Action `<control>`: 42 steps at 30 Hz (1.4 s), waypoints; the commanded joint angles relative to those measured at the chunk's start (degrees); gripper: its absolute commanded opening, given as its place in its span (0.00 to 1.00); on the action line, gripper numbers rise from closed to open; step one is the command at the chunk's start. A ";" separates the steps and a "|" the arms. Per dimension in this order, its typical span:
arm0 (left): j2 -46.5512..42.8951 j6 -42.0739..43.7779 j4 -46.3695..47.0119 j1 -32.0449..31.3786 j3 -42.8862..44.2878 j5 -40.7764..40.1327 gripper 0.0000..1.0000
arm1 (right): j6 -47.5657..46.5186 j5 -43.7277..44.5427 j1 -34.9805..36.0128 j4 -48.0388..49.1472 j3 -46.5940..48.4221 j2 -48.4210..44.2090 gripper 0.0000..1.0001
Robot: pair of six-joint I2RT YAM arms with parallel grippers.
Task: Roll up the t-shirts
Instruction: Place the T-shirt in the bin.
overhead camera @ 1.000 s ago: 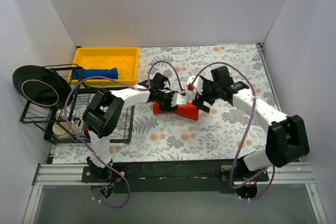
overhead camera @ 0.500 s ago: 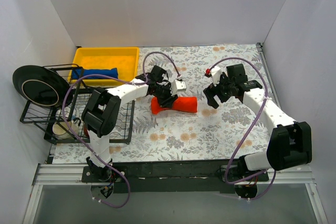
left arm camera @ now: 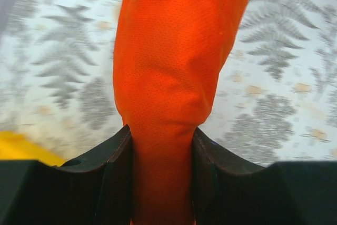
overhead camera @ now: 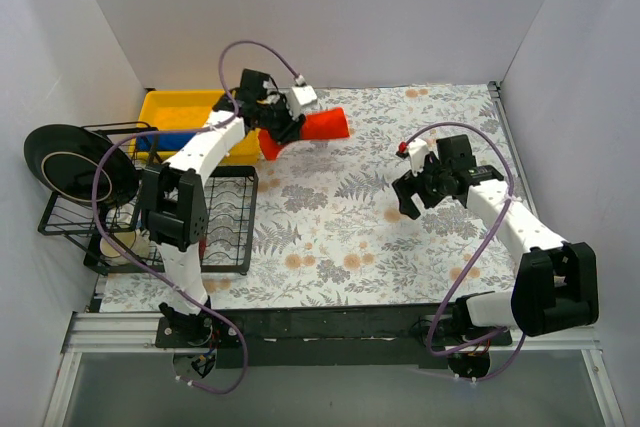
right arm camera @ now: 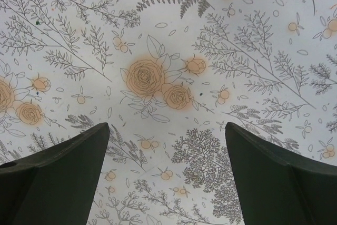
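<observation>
The orange-red t-shirt [overhead camera: 322, 125] is a tight roll held above the table's back left, next to the yellow bin [overhead camera: 185, 104]. My left gripper [overhead camera: 283, 130] is shut on it near one end. In the left wrist view the roll [left arm camera: 168, 67] runs up out of the gripper [left arm camera: 162, 151], squeezed between both black fingers. The blue t-shirt [overhead camera: 160, 135] lies rolled in the bin, partly hidden by the left arm. My right gripper [overhead camera: 408, 197] hangs over the floral cloth at mid right, open, with only tablecloth between its fingers [right arm camera: 58, 177].
A black wire rack [overhead camera: 215, 217] stands at the left with a black plate [overhead camera: 70, 162] and a pale cup [overhead camera: 115, 244]. A corner of the yellow bin [left arm camera: 21, 148] shows in the left wrist view. White walls close in the back and sides.
My left gripper has carried the orange-red roll from the middle of the table up and back left toward the bin. The right gripper has drawn away to the right, open.
</observation>
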 commanded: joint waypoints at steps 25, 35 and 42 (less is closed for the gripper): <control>22.22 0.53 5.37 15.62 22.64 7.33 0.00 | 0.45 -3.00 -6.73 3.00 -6.44 -0.21 0.99; 21.96 -10.09 9.06 13.07 18.07 13.29 0.00 | -0.34 -2.73 -7.61 3.44 -5.47 1.64 0.99; 18.55 -22.14 14.86 13.42 18.33 19.21 0.00 | -1.39 -4.65 -7.78 1.78 -3.45 1.39 0.98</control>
